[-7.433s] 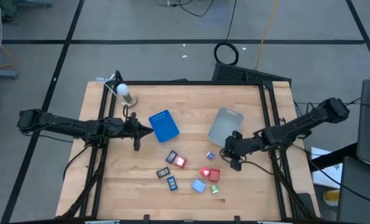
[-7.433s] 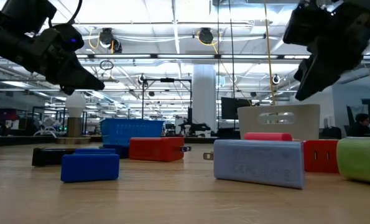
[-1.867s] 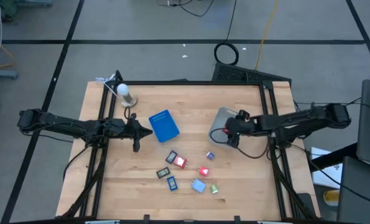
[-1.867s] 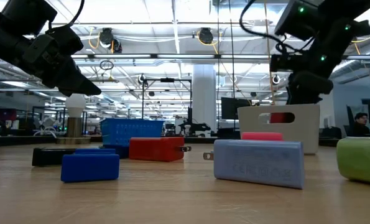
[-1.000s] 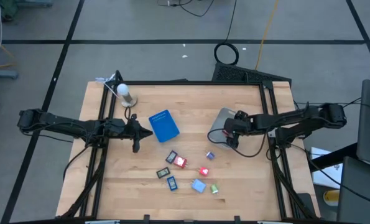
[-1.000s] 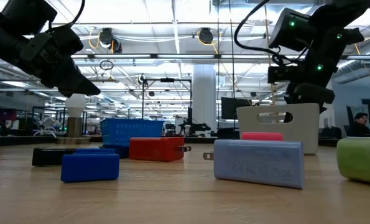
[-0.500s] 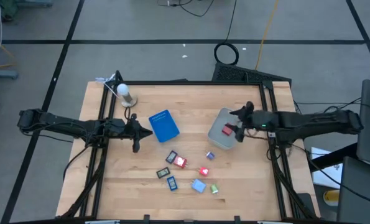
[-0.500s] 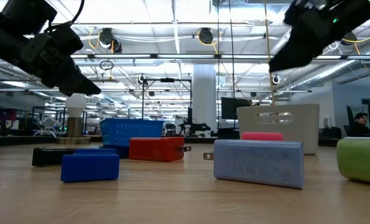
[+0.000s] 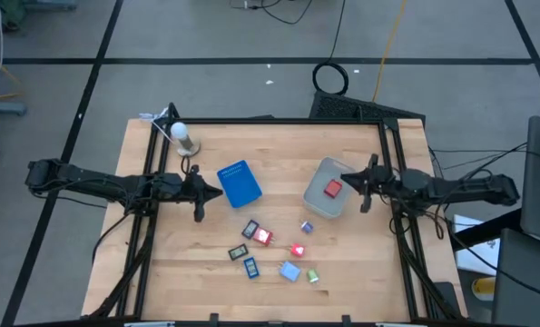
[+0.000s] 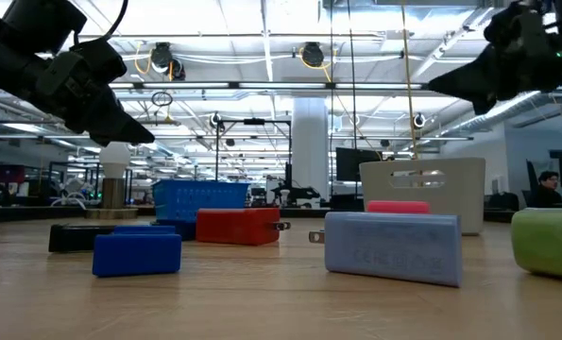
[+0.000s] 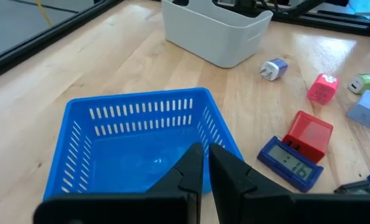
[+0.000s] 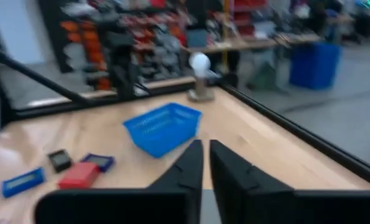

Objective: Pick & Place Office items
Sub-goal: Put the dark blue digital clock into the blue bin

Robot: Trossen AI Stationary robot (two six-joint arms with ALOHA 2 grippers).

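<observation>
I've got the right hand [image 9: 367, 184] empty, fingers nearly together, just beside the translucent plastic tub [image 9: 328, 187]. A red blocky office piece [image 9: 333, 189] lies inside it, boxy, no clear long axis. The left hand [image 9: 198, 193], fingers nearly together, hovers by the blue slotted basket [image 9: 240, 183].

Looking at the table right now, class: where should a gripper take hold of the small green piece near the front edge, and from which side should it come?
Probably from straight above, fingers closing across the short sides of the green piece. It lies flat on the wood, and the light blue block sits close on one side, so the fingers should straddle the other two, freer sides.
</observation>
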